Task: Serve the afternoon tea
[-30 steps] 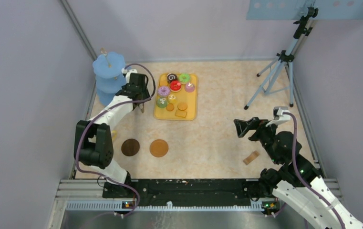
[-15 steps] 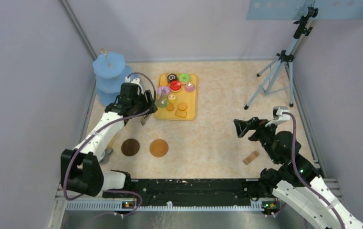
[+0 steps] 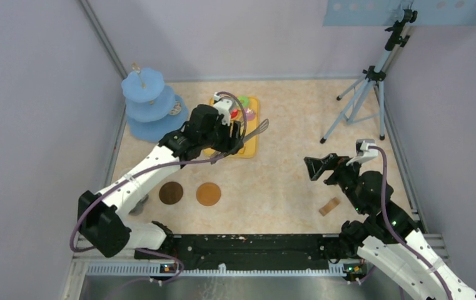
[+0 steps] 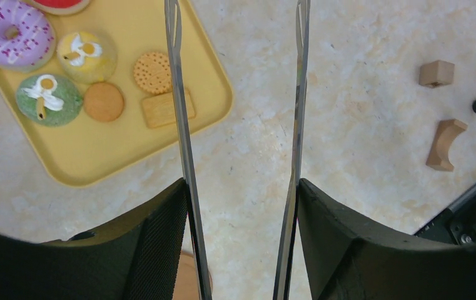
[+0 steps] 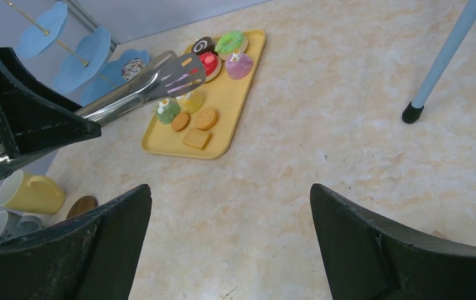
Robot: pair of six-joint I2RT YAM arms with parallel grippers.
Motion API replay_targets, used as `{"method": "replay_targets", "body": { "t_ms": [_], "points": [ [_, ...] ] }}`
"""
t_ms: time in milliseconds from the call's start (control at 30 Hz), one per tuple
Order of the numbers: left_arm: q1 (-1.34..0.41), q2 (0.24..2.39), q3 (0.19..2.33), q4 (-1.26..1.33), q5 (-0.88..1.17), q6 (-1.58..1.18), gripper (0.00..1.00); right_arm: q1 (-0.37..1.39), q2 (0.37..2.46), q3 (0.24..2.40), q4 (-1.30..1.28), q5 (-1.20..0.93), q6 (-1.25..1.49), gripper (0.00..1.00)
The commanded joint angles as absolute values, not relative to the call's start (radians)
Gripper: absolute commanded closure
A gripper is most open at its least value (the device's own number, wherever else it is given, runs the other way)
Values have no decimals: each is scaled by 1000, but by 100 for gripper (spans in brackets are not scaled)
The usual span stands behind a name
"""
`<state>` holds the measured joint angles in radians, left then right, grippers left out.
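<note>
Since the earlier frame the left tool (image 4: 241, 206) has been swung from the blue stand (image 3: 149, 103) over to the yellow tray (image 4: 85, 164). It is clamped on the metal tongs (image 4: 182, 137), whose blades are apart. The right tool (image 5: 229, 190) is held released.

The toy cakes (image 4: 11, 32) and biscuits (image 4: 151, 72) lie on the tray. They are judged light, hard and slippery, and best pinched across the sides.

The yellow mug (image 5: 29, 192) is shown only by the right wrist view. Both coasters (image 3: 208, 194) are seen whole only from above.

Table (image 3: 285, 125) (beige marble) bears tray (image 4: 91, 153), coasters (image 3: 208, 194), blocks (image 4: 446, 145).

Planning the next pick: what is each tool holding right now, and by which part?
Left tool grips the metal tongs by the handle end, both blades between its jaws, tips free. Right tool is open, holding nothing.
</note>
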<state>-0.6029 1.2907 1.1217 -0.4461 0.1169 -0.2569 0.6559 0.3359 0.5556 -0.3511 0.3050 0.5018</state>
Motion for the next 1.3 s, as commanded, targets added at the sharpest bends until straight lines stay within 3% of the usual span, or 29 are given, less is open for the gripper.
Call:
{"method": "replay_targets", "body": {
  "t_ms": [0, 333, 600, 1267],
  "points": [
    [-607, 1380, 1222, -453, 10, -244, 32, 650, 337, 566, -325, 301, 509, 5],
    [-607, 1523, 1246, -360, -68, -340, 32, 650, 387, 561, -278, 307, 528, 5],
    [-606, 1613, 1231, -310, -40, -432, 31, 650, 477, 470, -100, 188, 558, 5],
    [-671, 1698, 1329, -381, -250, -533, 33, 650, 411, 520, -264, 228, 411, 3]
  ]
}}
